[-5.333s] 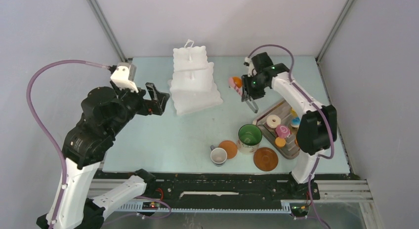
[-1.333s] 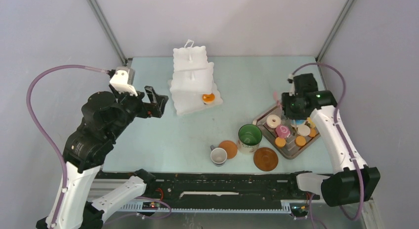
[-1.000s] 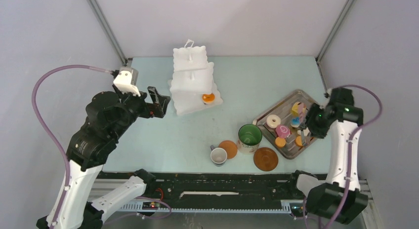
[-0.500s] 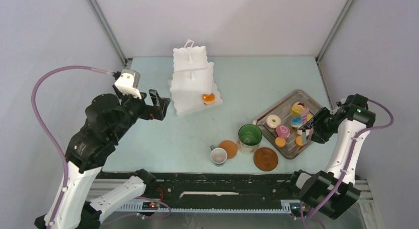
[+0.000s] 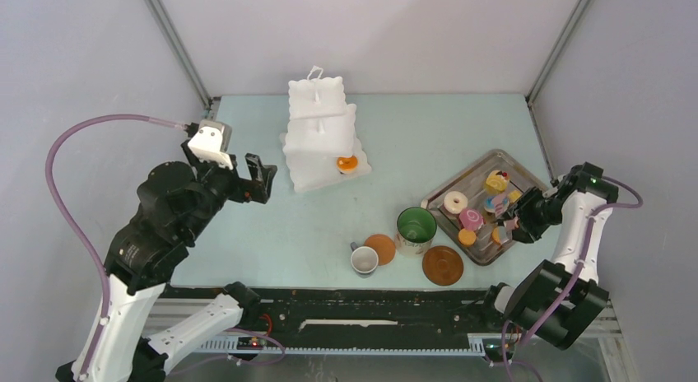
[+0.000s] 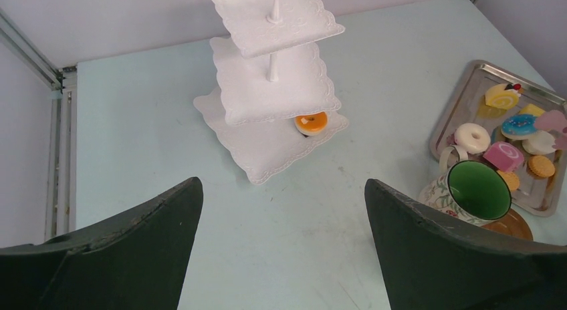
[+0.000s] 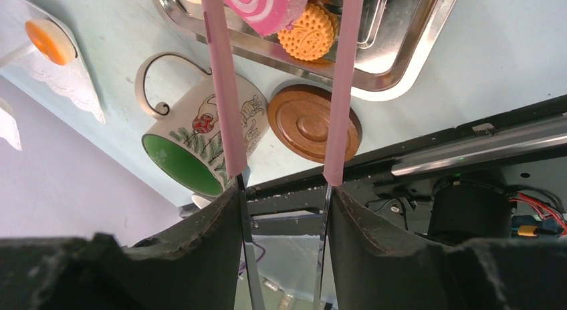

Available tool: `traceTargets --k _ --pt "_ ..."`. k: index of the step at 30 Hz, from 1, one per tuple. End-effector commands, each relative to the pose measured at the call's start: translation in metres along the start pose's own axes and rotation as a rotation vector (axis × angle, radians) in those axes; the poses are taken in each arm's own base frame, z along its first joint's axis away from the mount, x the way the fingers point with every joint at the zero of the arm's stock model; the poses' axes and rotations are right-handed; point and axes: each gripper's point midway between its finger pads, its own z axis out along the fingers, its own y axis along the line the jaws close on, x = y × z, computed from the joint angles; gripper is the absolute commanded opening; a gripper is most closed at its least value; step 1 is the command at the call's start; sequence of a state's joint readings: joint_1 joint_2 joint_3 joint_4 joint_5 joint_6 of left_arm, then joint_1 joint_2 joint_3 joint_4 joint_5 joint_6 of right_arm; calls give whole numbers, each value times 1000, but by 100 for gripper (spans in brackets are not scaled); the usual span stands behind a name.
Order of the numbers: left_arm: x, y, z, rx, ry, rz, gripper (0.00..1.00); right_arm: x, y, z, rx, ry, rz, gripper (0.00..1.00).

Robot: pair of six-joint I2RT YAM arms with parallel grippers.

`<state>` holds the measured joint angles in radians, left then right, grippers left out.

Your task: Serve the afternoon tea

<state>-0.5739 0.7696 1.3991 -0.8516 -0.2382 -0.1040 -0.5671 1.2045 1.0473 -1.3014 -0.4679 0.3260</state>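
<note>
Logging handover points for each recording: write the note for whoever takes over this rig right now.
Left tool: open, empty, hovering left of the three-tier stand.
Right tool: shut on the pink tongs, which reach over the metal tray.
Done: one orange pastry sits on the stand's bottom tier.
Left: the other pastries lie on the tray; green-lined mug, white cup and brown saucer sit near the front edge, cup not on saucer.

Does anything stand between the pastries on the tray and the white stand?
Nothing visible does. The green-lined mug stands beside the metal tray, just off the straight path to the three-tier stand.
</note>
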Motion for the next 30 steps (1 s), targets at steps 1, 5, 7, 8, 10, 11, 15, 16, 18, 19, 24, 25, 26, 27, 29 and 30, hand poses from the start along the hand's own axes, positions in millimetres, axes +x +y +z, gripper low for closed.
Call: traceTargets --k 1,5,7,8,10,11,15,16,18,19,24,25,26,27,29,30 --pt "0 2 2 -10 -4 38 98 -11 7 4 -44 -16 -2 46" --pt "0 1 3 -5 -3 38 98 -19 10 10 -58 -12 2 43" --pt "-1 1 3 -6 0 40 98 -22 10 12 -62 -11 1 41" --pt "-1 1 3 -7 -1 40 98 -23 11 13 -63 -9 1 40" --pt "-2 1 4 -8 2 43 98 -25 12 15 -69 -6 0 40" --pt "-3 1 5 -8 1 42 98 -25 12 16 -71 -5 1 39" --pt "-5 -1 7 0 2 42 98 -30 12 20 -69 1 3 39" --pt "-5 -2 8 1 3 44 98 -31 11 21 -67 3 3 39" --pt "-6 -2 8 1 1 45 98 -33 11 23 -69 3 0 40" --pt "-7 -2 9 1 2 45 98 -34 11 23 -67 2 1 40" --pt "-9 -1 8 -2 -3 49 98 -34 9 27 -61 17 -3 40" --pt "-9 -1 8 -3 -3 49 98 -34 8 27 -58 20 -6 41" --pt "-8 -1 9 -2 0 50 98 -34 7 28 -52 23 -8 43" --pt "-9 -2 9 -2 -1 49 98 -34 7 28 -48 24 -10 43" --pt "-8 -2 8 1 -1 48 98 -33 5 29 -40 29 -15 43" --pt "-9 -2 8 2 -3 46 98 -33 5 29 -38 31 -18 43"
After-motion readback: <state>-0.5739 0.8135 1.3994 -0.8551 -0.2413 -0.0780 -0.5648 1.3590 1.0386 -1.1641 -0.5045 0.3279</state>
